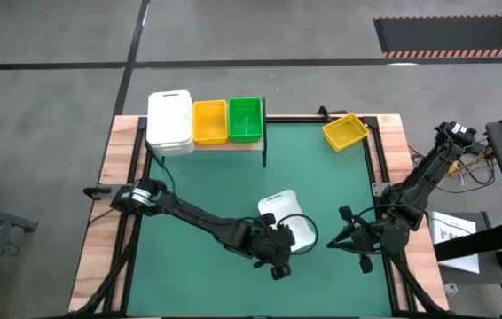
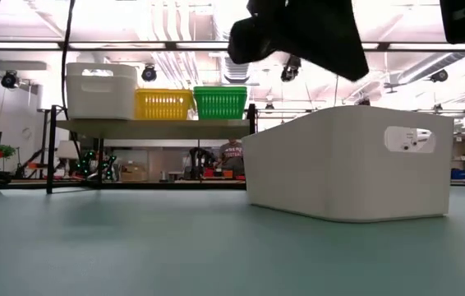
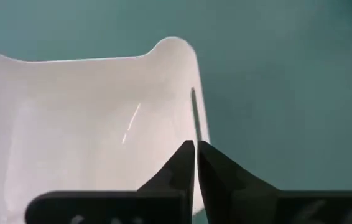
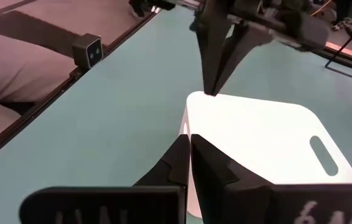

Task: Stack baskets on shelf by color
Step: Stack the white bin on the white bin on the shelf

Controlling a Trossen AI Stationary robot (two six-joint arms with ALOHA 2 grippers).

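A white basket (image 1: 288, 221) with rounded corners and a handle slot (image 2: 408, 139) stands on the green mat near the table's front middle. My left gripper (image 1: 279, 252) is at its near rim and is shut just above it. My right gripper (image 1: 340, 244) hovers just right of this basket, shut and holding nothing. On the shelf (image 1: 233, 144) at the far left stand white baskets (image 1: 169, 121), a yellow basket (image 1: 209, 121) and a green basket (image 1: 245, 119), side by side. Another yellow basket (image 1: 345, 131) sits on the mat at the far right. My left gripper hovers shut and empty above the white basket's rim (image 3: 194, 124) close to a rounded corner (image 4: 210, 94). The fingers slant down from the near left. The basket stays upright. Its bottom rests on the mat.
The shelf's black posts (image 1: 263, 151) stand on the mat's far part. Open green mat (image 1: 207, 186) lies between the shelf and the white basket on the mat. Wooden table borders (image 1: 100, 221) frame the mat, and cables and papers (image 1: 455, 232) lie beyond the right edge.
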